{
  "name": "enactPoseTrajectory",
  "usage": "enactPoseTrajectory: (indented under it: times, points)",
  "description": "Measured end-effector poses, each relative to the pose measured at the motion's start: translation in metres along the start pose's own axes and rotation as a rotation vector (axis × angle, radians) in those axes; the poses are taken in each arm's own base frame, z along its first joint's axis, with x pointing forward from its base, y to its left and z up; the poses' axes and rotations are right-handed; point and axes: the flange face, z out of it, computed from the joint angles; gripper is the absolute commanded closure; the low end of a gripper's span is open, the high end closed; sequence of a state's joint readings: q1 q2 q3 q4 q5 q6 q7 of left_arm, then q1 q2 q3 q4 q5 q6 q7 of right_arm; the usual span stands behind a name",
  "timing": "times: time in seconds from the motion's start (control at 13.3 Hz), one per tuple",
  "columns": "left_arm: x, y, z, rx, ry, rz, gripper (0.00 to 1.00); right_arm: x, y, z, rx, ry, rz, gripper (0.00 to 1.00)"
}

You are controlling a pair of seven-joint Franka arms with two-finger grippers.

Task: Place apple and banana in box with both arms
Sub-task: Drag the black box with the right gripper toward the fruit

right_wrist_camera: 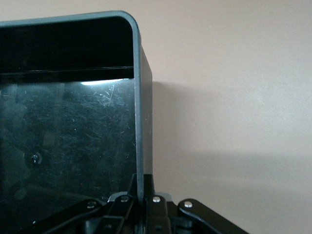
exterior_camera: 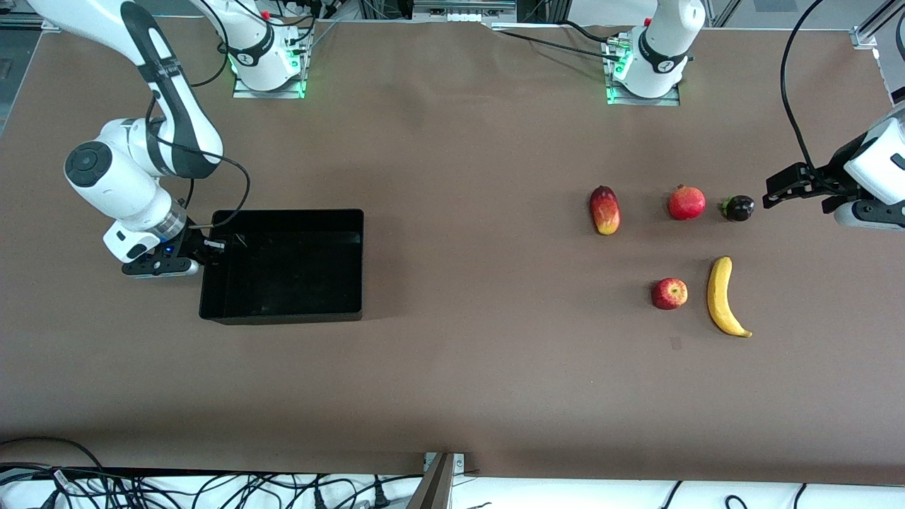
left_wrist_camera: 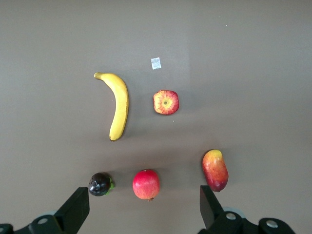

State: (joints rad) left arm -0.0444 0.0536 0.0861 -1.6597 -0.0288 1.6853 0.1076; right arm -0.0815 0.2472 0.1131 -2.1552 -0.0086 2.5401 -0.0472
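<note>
– What's on my right wrist view?
– The black box [right_wrist_camera: 63,136] fills the frame's left; my right gripper [right_wrist_camera: 140,195], bottom centre, is clamped on its wall. Brown table [right_wrist_camera: 229,97] fills the right.

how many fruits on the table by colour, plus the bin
Red or red-and-yellow fruit: 3 (apple, round crowned fruit, oval fruit)
Yellow fruit: 1 (banana)
Dark purple fruit: 1
Black box: 1
Total: 6

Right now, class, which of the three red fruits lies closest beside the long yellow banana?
The small round red apple, with a yellowish patch.
</note>
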Motion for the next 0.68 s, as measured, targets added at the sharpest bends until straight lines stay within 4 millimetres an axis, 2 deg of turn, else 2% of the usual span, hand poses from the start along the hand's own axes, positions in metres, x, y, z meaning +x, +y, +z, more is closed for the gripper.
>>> enactPoseTrajectory:
  times: [0.15, 0.3, 0.45, 0.68]
  points:
    - [0.000, 0.000, 0.000, 0.000, 0.000, 0.000, 0.00, 0.021, -0.021, -0.041, 0.019, -0.033, -0.025, 1.00]
    - [0.000, 0.000, 0.000, 0.000, 0.000, 0.000, 0.00, 0.042, -0.065, -0.078, 0.065, -0.039, -0.019, 1.00]
    - [0.000, 0.000, 0.000, 0.000, -0.001, 0.000, 0.00, 0.049, -0.133, -0.093, 0.090, -0.030, 0.016, 1.00]
    - [0.000, 0.000, 0.001, 0.000, -0.001, 0.000, 0.00, 0.042, -0.254, -0.080, 0.125, -0.055, 0.057, 1.00]
